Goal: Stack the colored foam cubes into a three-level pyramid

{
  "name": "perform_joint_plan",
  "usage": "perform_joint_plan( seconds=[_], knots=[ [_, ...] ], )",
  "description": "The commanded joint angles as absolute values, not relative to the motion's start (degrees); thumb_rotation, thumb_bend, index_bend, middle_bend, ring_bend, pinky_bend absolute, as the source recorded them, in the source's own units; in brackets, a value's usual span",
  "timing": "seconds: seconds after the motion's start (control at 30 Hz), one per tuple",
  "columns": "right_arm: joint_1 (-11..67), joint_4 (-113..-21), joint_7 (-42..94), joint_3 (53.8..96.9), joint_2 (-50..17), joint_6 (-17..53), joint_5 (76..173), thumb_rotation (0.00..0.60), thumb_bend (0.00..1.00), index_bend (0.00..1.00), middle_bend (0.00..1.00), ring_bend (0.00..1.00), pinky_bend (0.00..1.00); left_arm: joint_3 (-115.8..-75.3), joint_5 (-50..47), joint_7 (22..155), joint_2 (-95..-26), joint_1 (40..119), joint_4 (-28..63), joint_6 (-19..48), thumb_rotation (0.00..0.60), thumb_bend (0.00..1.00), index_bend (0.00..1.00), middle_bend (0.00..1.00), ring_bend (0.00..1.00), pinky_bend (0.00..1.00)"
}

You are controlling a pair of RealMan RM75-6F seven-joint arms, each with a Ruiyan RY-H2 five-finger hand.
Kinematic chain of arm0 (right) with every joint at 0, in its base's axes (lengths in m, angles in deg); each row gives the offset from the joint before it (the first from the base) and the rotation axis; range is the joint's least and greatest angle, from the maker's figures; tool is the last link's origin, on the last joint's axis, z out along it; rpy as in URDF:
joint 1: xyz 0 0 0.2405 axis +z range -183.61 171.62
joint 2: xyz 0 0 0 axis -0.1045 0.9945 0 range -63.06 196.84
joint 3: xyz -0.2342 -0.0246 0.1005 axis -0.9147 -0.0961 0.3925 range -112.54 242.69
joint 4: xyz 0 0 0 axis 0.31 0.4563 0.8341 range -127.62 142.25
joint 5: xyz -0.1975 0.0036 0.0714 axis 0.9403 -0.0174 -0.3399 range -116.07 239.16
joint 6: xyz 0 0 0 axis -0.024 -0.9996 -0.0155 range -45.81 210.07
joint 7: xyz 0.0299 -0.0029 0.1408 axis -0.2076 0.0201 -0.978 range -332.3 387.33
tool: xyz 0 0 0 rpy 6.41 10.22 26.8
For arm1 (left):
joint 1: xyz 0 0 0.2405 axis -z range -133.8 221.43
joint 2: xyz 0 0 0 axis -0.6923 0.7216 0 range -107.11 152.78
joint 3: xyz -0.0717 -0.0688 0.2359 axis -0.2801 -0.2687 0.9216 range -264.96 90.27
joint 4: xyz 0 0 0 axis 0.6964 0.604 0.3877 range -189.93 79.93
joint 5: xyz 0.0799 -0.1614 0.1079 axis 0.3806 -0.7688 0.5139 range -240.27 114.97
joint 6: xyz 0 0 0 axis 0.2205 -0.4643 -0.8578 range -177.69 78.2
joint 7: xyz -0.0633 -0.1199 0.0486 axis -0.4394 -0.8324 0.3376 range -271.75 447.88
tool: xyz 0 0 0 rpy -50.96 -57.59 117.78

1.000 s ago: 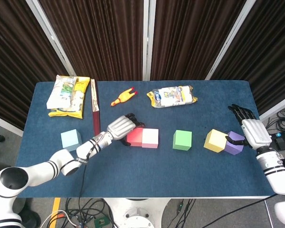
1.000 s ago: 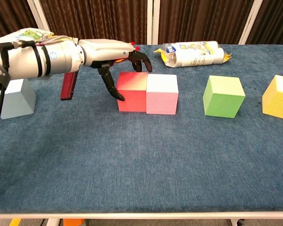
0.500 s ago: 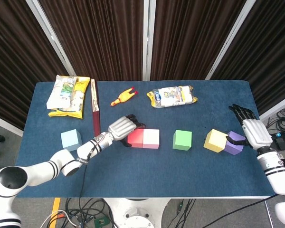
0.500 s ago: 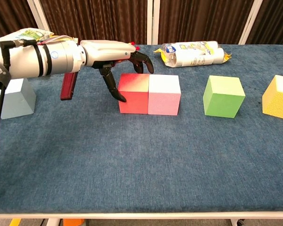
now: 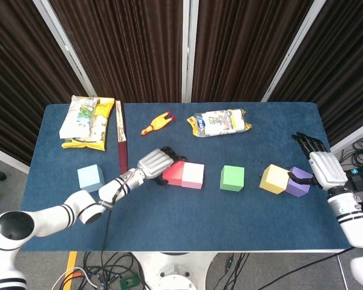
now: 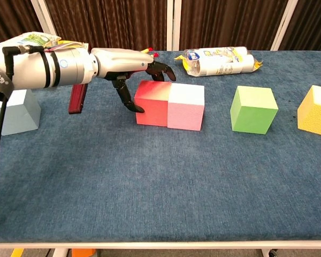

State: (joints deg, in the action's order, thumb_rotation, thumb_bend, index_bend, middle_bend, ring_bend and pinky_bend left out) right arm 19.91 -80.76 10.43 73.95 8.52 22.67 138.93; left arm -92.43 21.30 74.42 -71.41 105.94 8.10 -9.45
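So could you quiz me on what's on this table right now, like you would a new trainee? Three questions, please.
1. True or false: the red cube and pink cube stand touching side by side.
2. Which cube is the left hand touching? A) green B) red C) light blue
3. Fill the gap: beside the yellow cube, at the right hand, sits the ____ cube.

Key: 1 true; 2 B, its fingers rest against the red cube's left side and back; 3 purple.
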Motion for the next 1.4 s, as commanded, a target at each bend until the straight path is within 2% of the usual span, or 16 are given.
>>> perform_joint_plan(
  seconds=[0.03,0.47,0.73,0.93,1.4],
  knots=[
    [19.85,-80.80,10.37,73.96,8.57,22.61,138.94,0.600,0.19,0.00,0.01,0.00,0.00,-92.85,20.26,75.55,-71.16,105.82,9.07,-9.88,0.600,0.20,0.11,0.23,0.15,0.14],
    [19.65,-80.71,9.79,73.83,8.73,22.54,139.28,0.600,0.19,0.00,0.01,0.00,0.00,-94.30,16.38,80.55,-70.21,105.55,13.51,-11.14,0.599,0.18,0.11,0.25,0.15,0.14],
    [19.60,-80.29,9.29,73.72,8.56,22.57,139.51,0.600,0.19,0.00,0.01,0.00,0.00,-95.77,11.02,85.62,-70.30,105.82,15.15,-13.16,0.597,0.17,0.11,0.29,0.16,0.15],
    [19.53,-79.98,8.83,73.67,8.64,22.60,139.62,0.600,0.19,0.00,0.01,0.00,0.00,-96.56,7.18,88.69,-69.88,105.89,16.83,-14.06,0.508,0.16,0.10,0.29,0.17,0.15],
    [19.20,-79.67,8.18,73.39,8.63,22.27,140.13,0.600,0.19,0.00,0.01,0.00,0.00,-96.98,3.71,92.08,-69.74,105.42,18.38,-13.21,0.495,0.15,0.10,0.23,0.16,0.15]
  ],
)
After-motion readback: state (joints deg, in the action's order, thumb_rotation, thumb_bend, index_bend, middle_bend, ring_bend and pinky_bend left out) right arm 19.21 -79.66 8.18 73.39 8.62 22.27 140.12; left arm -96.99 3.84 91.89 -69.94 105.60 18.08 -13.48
